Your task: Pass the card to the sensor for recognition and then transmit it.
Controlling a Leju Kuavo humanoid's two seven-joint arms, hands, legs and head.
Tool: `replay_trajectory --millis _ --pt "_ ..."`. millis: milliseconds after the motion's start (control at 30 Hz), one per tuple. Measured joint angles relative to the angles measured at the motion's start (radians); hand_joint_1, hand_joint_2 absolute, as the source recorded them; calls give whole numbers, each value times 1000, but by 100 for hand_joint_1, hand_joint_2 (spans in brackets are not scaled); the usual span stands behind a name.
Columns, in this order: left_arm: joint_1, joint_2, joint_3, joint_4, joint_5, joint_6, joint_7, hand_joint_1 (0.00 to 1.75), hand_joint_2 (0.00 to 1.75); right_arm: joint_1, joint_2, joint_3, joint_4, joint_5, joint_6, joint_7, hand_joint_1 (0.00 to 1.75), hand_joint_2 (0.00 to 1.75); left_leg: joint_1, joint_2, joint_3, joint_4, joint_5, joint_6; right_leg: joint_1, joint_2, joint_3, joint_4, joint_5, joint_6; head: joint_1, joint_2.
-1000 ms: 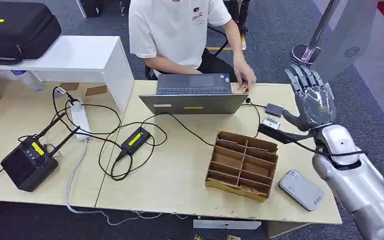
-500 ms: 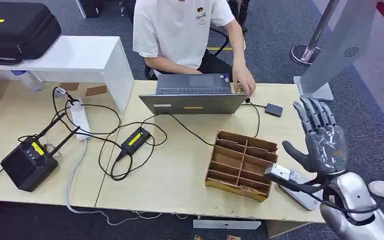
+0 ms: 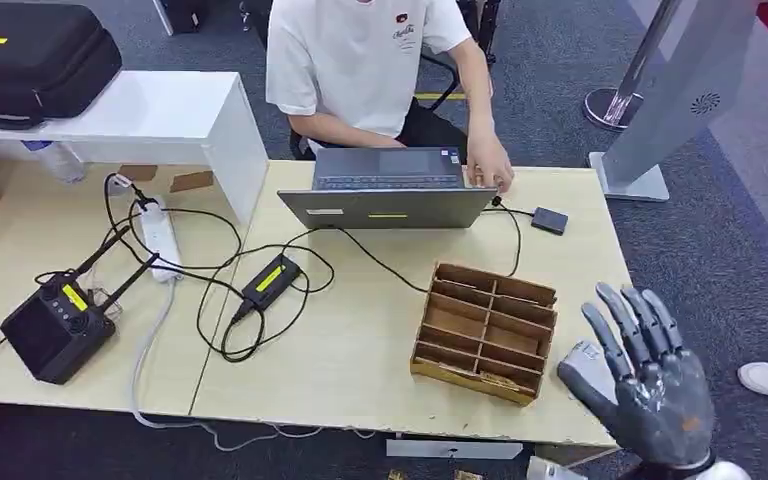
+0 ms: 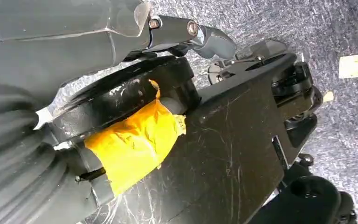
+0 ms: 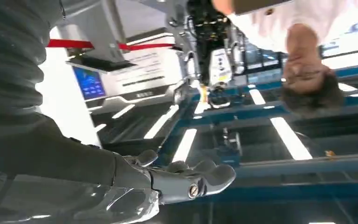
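Beside the table's (image 3: 360,370) right edge, your right robot hand (image 3: 650,395) is spread wide, holding nothing. Behind it lies a grey card reader (image 3: 582,358).

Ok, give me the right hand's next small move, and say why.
Probably ease the right hand left toward the wooden divider box. The hand is open and holds nothing, hovering by the grey device at the table's near right corner, and what look like cards lie in the box's front row.
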Motion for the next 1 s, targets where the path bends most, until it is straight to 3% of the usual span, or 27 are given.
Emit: replay_trajectory --millis 233,367,467,700,1000 --pt "7 -4 28 0 42 15 -14 0 175 229 130 -1 -181 95 -2 -57 0 175 0 1 0 -1 -1 -1 0 0 0 0 -1 0 0 0" --pt "10 -5 41 0 57 17 -17 0 175 302 174 3 -217 116 -2 -20 0 175 0 1 1 -1 -1 0 0 1 0 0 -1 0 1 0" --pt "10 -3 45 0 59 11 -17 0 175 333 183 23 -217 126 -2 47 0 175 0 2 1 0 -2 0 -1 1 0 0 -1 0 0 0" --pt "11 -3 45 0 62 11 -15 0 175 341 179 117 -156 124 -10 191 0 175 -1 3 2 0 -2 0 -1 2 1 0 -1 0 1 0" --pt "9 -3 45 0 27 9 -3 0 175 279 221 172 41 55 -10 130 0 175 0 5 3 0 -2 0 0 4 2 0 -1 0 1 0"
